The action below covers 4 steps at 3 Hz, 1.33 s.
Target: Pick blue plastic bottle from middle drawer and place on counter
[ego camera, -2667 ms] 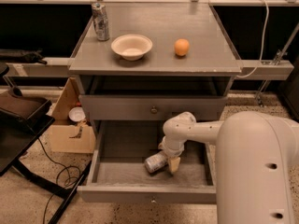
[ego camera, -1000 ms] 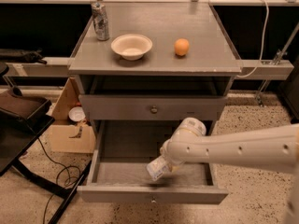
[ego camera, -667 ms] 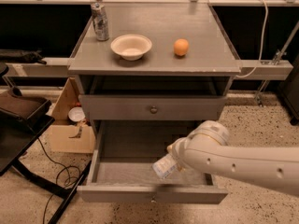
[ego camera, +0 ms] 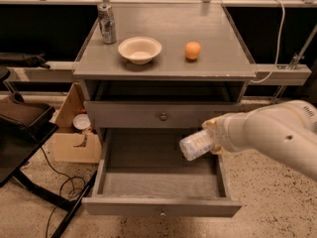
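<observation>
The blue plastic bottle [ego camera: 194, 144] is clear with a pale label and lies tilted in my gripper [ego camera: 214, 135], lifted above the right side of the open middle drawer [ego camera: 158, 206]. The gripper is shut on the bottle's end, and my white arm [ego camera: 277, 133] reaches in from the right. The drawer's inside is bare. The grey counter [ego camera: 218, 38] is the cabinet's top, above and behind the gripper.
On the counter stand a silver can [ego camera: 106, 23] at the back left, a white bowl [ego camera: 139, 49] and an orange [ego camera: 193, 50]. The drawer above [ego camera: 161, 115] is closed. A cardboard box [ego camera: 74, 133] and a black stand [ego camera: 20, 133] are on the floor at left.
The gripper has taken the bottle from the drawer floor, lifted it and carried it to the right and upward. The arm has swung out to the right.
</observation>
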Each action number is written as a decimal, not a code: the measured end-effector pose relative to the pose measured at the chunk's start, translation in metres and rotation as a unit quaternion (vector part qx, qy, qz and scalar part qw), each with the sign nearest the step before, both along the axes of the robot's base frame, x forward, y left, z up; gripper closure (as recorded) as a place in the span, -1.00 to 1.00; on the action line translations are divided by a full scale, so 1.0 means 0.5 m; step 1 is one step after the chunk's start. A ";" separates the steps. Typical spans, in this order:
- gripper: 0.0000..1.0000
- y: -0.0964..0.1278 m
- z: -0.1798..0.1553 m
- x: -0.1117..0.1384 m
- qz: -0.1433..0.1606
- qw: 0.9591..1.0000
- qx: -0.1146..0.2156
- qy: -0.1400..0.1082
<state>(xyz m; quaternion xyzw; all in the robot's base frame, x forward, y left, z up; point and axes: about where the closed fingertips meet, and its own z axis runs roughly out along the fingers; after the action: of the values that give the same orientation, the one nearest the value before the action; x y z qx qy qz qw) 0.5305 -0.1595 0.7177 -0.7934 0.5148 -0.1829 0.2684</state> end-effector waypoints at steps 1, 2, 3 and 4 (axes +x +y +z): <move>1.00 -0.028 0.061 -0.001 -0.005 1.000 0.015 0.006; 1.00 -0.014 0.056 0.007 0.021 1.000 0.000 -0.012; 1.00 0.016 0.099 0.042 0.075 0.996 -0.016 -0.048; 1.00 0.057 0.195 0.095 0.149 0.985 -0.030 -0.087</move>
<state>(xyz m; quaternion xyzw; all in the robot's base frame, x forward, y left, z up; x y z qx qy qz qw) 0.5782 -0.1312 0.8151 -0.8499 0.3602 -0.2246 0.3124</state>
